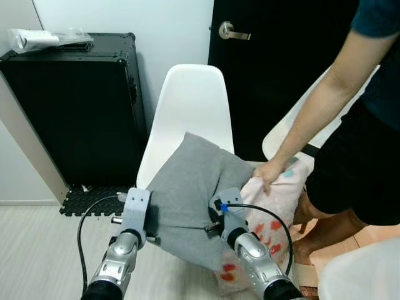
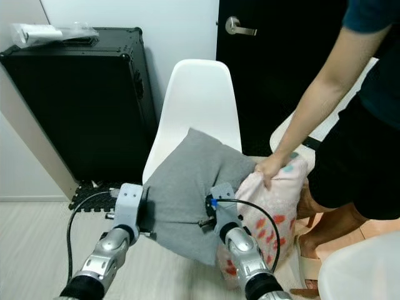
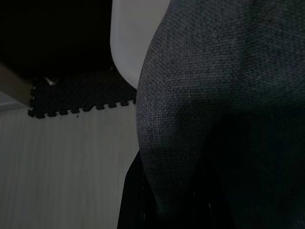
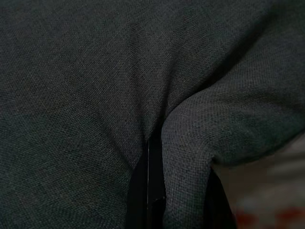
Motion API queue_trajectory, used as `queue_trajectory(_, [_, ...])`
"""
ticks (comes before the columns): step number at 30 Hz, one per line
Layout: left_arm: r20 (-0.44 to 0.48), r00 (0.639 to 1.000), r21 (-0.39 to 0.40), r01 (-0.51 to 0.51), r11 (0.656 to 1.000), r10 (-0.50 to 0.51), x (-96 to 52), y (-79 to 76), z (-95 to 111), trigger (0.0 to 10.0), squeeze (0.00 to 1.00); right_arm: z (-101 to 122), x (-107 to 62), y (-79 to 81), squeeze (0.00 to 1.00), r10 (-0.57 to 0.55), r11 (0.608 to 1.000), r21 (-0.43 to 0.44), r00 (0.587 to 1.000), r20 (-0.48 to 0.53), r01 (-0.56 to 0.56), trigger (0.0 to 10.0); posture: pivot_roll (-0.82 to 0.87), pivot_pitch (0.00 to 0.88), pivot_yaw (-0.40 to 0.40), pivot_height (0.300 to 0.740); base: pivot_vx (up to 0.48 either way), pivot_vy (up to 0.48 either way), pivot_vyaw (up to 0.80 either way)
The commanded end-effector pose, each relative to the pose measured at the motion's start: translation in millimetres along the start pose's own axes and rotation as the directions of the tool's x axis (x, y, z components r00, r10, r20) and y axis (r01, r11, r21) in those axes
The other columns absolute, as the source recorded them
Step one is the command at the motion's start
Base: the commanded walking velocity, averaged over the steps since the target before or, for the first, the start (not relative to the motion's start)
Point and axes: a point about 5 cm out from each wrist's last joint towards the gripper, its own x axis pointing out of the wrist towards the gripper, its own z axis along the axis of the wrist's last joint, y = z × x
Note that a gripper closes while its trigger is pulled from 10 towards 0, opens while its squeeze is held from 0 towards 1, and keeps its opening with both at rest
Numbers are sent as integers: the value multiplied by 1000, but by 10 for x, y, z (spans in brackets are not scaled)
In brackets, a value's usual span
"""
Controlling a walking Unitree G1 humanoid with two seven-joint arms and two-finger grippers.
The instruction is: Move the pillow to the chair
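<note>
Soft grey fabric pillow [image 1: 190,194] held up between both grippers, leaning over the front edge of the white moulded plastic chair [image 1: 190,103]; left gripper [image 1: 150,219] buried against its left edge, fingers hidden so grip can't be told, right gripper [image 4: 150,157] pinching a fold of cloth between its 2 black fingers. Looks light, limp and compressible, likely to sag, so hold at both side edges. A person's hand [image 1: 269,175] grips a pink patterned pillow [image 1: 275,219] just beside; no readable writing.

Both arms raised forward, left gripper [image 1: 152,220] and right gripper [image 1: 211,220] fingers clamped
</note>
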Motion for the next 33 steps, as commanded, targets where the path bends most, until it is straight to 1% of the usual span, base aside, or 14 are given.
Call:
queue_trajectory(1, [57, 992, -22, -115, 993, 116, 42, 248, 133, 10000, 0, -160, -107, -144, 0, -44, 999, -17, 997, -60, 43, 10000, -84, 67, -40, 740, 0, 0, 0])
queue_trajectory(2, [52, 991, -22, -121, 992, 122, 37, 262, 114, 10000, 0, -149, -100, -153, 0, -50, 999, -9, 997, -59, 50, 10000, -82, 67, -41, 740, 0, 0, 0])
queue_trajectory(5, [40, 990, -19, -138, 990, 139, 18, 287, 62, 10000, 0, -130, -71, -149, 0, -44, 999, -18, 997, -67, 43, 10000, -64, 62, -44, 740, 0, 0, 0])
queue_trajectory(16, [46, 987, -7, -156, 988, 156, 23, 390, 76, 10000, 0, -44, 3, -104, 0, -37, 999, -15, 998, -51, 37, 10000, -43, 58, -36, 740, 0, 0, 0])
queue_trajectory(22, [51, 988, -1, -148, 989, 148, 34, 371, 91, 10000, 0, -102, -22, -85, 0, -46, 999, -8, 997, -58, 45, 10000, -54, 51, -21, 740, 0, 0, 0])
queue_trajectory(26, [45, 992, 12, -118, 993, 117, 42, 305, 82, 10000, 0, -156, -69, -122, 0, -57, 998, 5, 996, -68, 57, 10000, -59, 66, -21, 740, 0, 0, 0])
queue_trajectory(30, [43, 991, 13, -126, 992, 126, 23, 325, 54, 10000, 0, -197, -91, -127, 0, -53, 999, -2, 995, -82, 53, 10000, -54, 66, -24, 740, 0, 0, 0])
queue_trajectory(33, [35, 989, 7, -141, 990, 140, 4, 377, 17, 10000, 0, -166, -78, -128, 0, -55, 998, 6, 996, -69, 55, 10000, -53, 64, -21, 740, 0, 0, 0])
